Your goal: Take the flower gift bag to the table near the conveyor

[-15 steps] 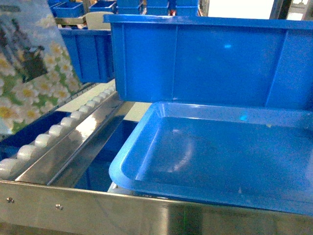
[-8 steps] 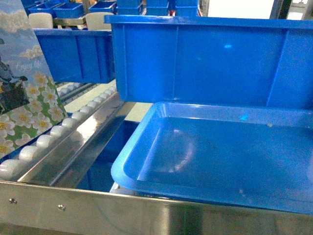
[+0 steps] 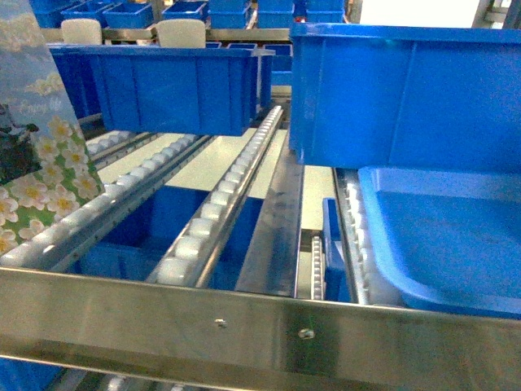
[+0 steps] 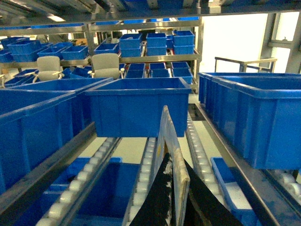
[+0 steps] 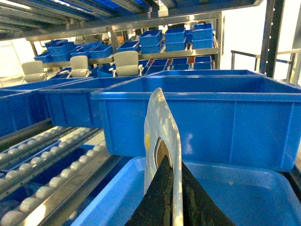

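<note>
Here the flower gift bag (image 3: pixel 37 155) — white daisies on green, pale-blue top — hangs pinched in both hands.

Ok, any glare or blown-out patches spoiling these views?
Head view: glare streaks on the shiny steel conveyor frame, white patch top right. Left wrist view: bright blown-out window area behind the blue plastic totes. Right wrist view: overexposed background upper right; floral paper gift bag edge soft, close up.

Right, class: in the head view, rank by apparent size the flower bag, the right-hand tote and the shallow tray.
1. Tote, largest.
2. Tray.
3. Flower bag, cut off by the frame.
The tray and bag are nearer the camera and cropped, so true sizes stay unsure.
</note>
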`<state>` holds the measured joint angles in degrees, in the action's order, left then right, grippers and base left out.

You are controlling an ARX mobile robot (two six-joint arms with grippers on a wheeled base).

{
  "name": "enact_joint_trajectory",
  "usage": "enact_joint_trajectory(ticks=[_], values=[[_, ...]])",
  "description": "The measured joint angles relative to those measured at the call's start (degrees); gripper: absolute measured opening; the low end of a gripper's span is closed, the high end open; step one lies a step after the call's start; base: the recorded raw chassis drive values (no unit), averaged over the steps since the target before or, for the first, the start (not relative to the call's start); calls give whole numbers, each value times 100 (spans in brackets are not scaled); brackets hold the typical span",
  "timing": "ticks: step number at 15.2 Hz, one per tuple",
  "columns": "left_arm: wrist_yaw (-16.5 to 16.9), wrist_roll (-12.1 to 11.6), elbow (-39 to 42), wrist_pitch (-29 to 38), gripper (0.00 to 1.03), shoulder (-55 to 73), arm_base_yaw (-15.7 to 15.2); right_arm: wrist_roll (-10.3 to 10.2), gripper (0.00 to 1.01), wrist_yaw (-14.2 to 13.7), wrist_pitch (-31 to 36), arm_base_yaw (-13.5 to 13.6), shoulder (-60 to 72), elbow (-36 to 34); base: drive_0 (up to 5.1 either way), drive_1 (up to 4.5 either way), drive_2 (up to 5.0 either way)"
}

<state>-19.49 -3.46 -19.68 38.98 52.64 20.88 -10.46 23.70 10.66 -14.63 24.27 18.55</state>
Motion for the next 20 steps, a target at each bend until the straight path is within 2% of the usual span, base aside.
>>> enact_joint_trajectory(ticks=[20], values=[[0,0,0,2,2,-9,-4,0,2,-2,-11,0,13,0,-482,133,349]])
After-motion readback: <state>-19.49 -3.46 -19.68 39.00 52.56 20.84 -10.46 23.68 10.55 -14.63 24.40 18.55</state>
